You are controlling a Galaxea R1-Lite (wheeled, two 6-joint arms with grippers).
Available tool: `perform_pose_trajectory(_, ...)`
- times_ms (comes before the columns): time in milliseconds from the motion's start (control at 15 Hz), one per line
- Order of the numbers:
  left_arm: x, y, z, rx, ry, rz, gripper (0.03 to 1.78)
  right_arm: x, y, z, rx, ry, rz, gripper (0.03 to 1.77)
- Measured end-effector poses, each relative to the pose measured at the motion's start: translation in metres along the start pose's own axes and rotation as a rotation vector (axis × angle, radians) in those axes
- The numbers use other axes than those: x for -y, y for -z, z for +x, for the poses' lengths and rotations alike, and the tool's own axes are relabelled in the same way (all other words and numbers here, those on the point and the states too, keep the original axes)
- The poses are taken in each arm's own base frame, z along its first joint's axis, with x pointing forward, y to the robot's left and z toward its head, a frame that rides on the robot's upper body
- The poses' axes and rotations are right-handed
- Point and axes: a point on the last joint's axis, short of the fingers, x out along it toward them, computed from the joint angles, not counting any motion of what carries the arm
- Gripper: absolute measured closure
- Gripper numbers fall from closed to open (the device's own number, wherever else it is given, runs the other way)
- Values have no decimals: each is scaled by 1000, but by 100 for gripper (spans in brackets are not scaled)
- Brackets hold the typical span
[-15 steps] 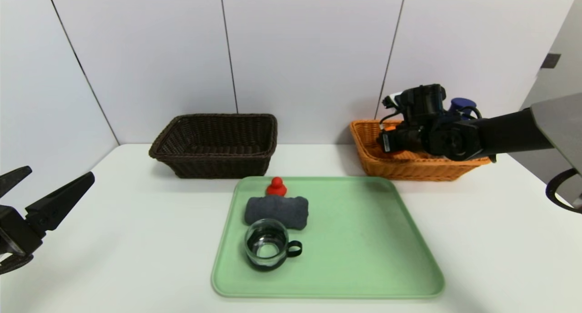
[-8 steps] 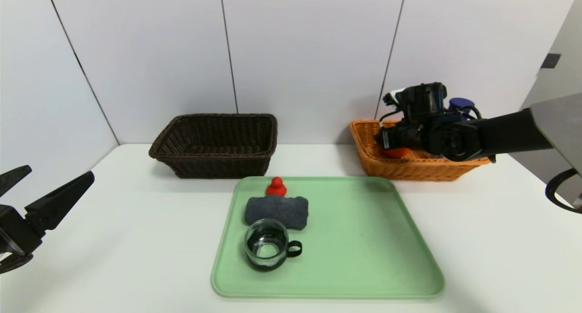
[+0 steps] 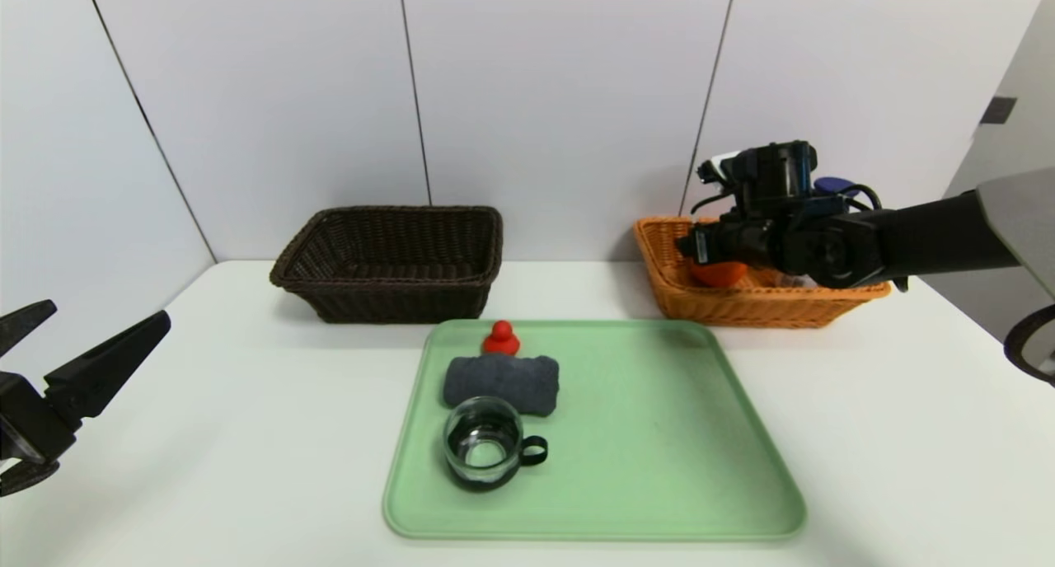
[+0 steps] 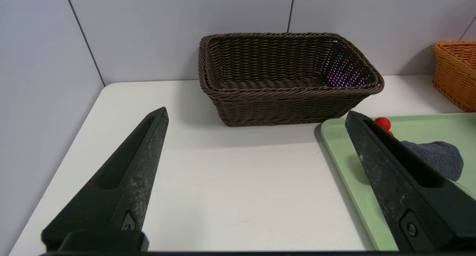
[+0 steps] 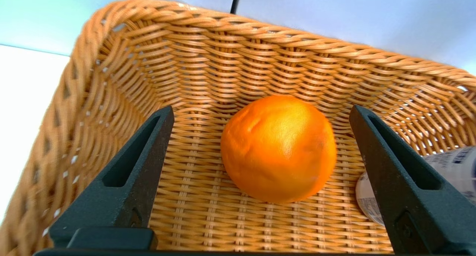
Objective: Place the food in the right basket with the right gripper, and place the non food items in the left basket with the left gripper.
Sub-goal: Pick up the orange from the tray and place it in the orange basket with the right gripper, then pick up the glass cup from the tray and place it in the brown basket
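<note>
From the robot's head, facing forward and down over the whole white tabletop (image 3: 272, 435). From the left wrist, facing the dark brown wicker basket (image 4: 290, 107), nearer. From the right wrist, close above, facing down into the orange wicker basket (image 5: 208, 226). Shared by head and left wrist: both baskets, partly the orange one.

White table (image 3: 247, 435), baskets (image 4: 275, 111), green tray (image 3: 643, 435).

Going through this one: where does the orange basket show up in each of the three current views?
Head view: orange basket, right of centre, partly behind the right arm.
Left wrist view: cut off at the picture's edge.
Right wrist view: fills most of the picture.
Shared landmark: the pale wall behind it.
</note>
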Motion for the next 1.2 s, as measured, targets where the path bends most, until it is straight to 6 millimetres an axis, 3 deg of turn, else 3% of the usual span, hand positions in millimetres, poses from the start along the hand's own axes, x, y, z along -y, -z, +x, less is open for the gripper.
perform_pose_trajectory(267,0,0,0,0,0,0,12,-5,-17,-24,56,-26,-7,14)
perform_pose_trajectory(600,0,0,-1,2,5,4,12,-19,-49,-86,176,-94,-5,12)
perform_pose_trajectory(733,0,-1,-2,6,7,6,12,-10,-58,-113,224,-96,-6,11)
perform_pose_trajectory(933,0,-3,-1,12,9,11,12,20,-57,-151,270,-53,-13,11)
perform_pose_trajectory(1200,1,-7,0,-11,10,26,12,59,-27,-207,298,20,18,11)
